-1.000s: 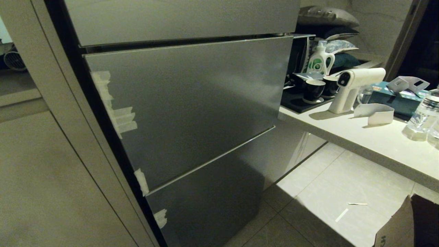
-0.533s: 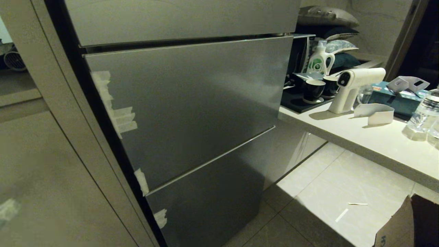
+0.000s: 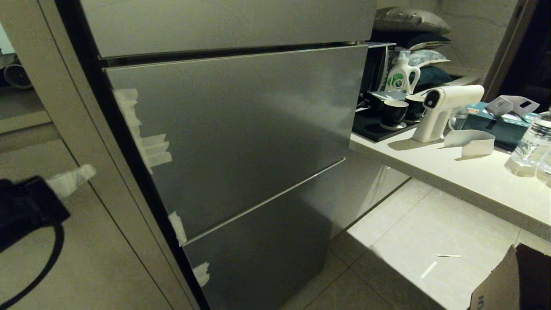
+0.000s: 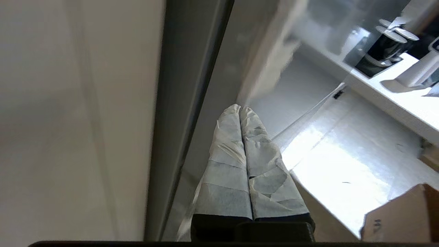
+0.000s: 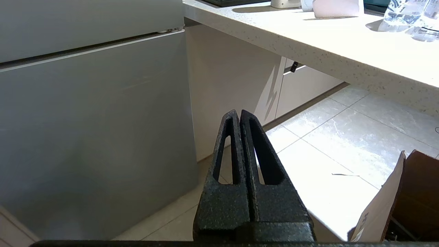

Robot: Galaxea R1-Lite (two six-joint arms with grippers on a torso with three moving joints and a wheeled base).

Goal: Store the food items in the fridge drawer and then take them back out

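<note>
The grey steel fridge (image 3: pixel 241 129) fills the head view with all its outer panels closed. The fridge drawer is hidden behind them and the food items are out of view. My left gripper (image 3: pixel 89 169) comes in at the left edge of the head view, in front of the beige cabinet (image 3: pixel 51 258) beside the fridge. Its tape-wrapped fingers (image 4: pixel 226 144) are pressed together, shut and empty, pointing along the fridge's left edge. My right gripper (image 5: pixel 239 113) shows only in its wrist view. It hangs low by the fridge's bottom panel (image 5: pixel 92 130), shut with nothing in it.
Strips of tape (image 3: pixel 150 150) mark the fridge's left edge. To the right a pale counter (image 3: pixel 452 181) carries dark cups (image 3: pixel 394 113), a white spray gun (image 3: pixel 443 110), a detergent bottle (image 3: pixel 402 75) and water bottles (image 3: pixel 531 144). A cardboard box (image 3: pixel 512 284) stands on the tiled floor.
My left arm has risen into the head view from the lower left edge, where only a blur of its taped fingers showed half a second ago. The fridge stays closed.
</note>
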